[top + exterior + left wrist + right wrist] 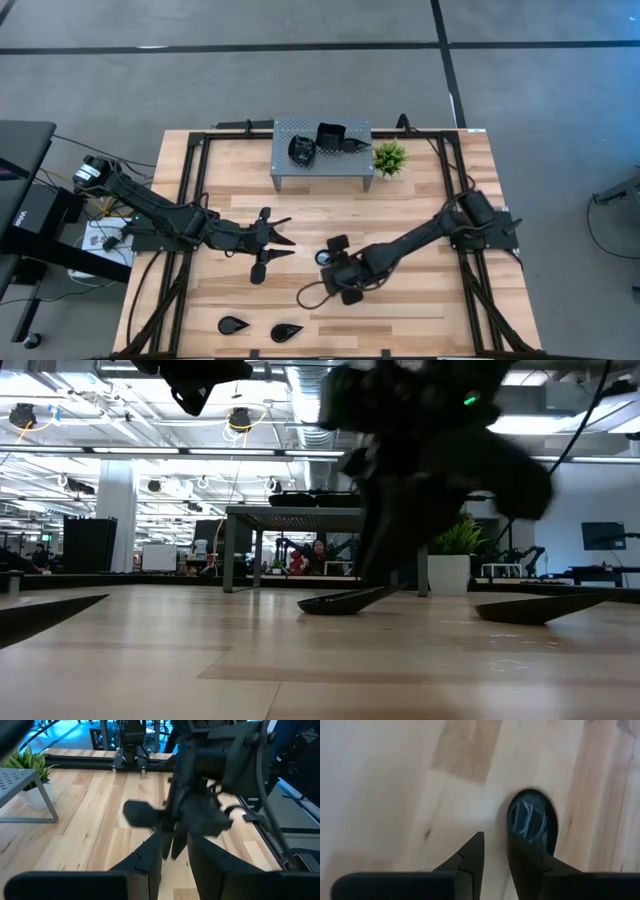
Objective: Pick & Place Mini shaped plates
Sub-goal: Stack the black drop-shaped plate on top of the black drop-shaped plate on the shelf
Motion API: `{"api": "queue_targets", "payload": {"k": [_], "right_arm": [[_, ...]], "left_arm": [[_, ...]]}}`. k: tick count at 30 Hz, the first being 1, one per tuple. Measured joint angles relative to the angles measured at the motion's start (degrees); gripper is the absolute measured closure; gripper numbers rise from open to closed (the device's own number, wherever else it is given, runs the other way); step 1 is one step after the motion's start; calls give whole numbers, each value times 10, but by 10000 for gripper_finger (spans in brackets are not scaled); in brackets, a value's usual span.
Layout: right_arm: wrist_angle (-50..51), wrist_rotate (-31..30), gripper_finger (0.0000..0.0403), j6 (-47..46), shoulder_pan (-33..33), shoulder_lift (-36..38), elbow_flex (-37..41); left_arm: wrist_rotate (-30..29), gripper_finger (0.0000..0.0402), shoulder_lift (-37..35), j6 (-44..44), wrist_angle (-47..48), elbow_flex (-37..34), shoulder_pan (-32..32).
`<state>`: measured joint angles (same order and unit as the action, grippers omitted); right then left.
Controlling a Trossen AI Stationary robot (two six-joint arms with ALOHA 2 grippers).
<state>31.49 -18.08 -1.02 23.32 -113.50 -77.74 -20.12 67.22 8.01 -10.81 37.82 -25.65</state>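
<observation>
A teardrop-shaped glossy black mini plate (532, 820) lies flat on the wooden table near its middle (326, 258). My right gripper (495, 852) points steeply down just above it, open, with nothing between its fingers. The plate shows just past one fingertip. Two teardrop plates (235, 325) (287, 330) lie by the near edge, and one also shows in the low view (345, 600) (540, 608). Several more plates (302, 150) sit on a grey riser. My left gripper (283, 237) waits left of centre, slightly open and empty.
The grey perforated riser (320, 172) stands at the table's far middle. A small green potted plant (389, 157) stands at its right end. A black frame (190, 200) runs along the table's edges. Bare wood lies between the arms and the riser.
</observation>
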Motion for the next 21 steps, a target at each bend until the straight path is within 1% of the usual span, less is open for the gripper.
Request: {"api": "queue_targets", "payload": {"k": [4,10,14,18,21], "right_arm": [[-2,-2,326,21,-15,-22,-17],[3,1,326,31,-31,-21,-17],[8,37,326,31,-40,-20,-17],[8,39,326,31,-43,-20,-17],[13,60,326,31,-47,-20,-17]], "left_arm": [[0,308,0,0,-2,0,0],[0,308,0,0,-1,-2,0],[0,308,0,0,-1,-2,0],[0,308,0,0,-2,-2,0],[0,308,0,0,-2,-2,0]]}}
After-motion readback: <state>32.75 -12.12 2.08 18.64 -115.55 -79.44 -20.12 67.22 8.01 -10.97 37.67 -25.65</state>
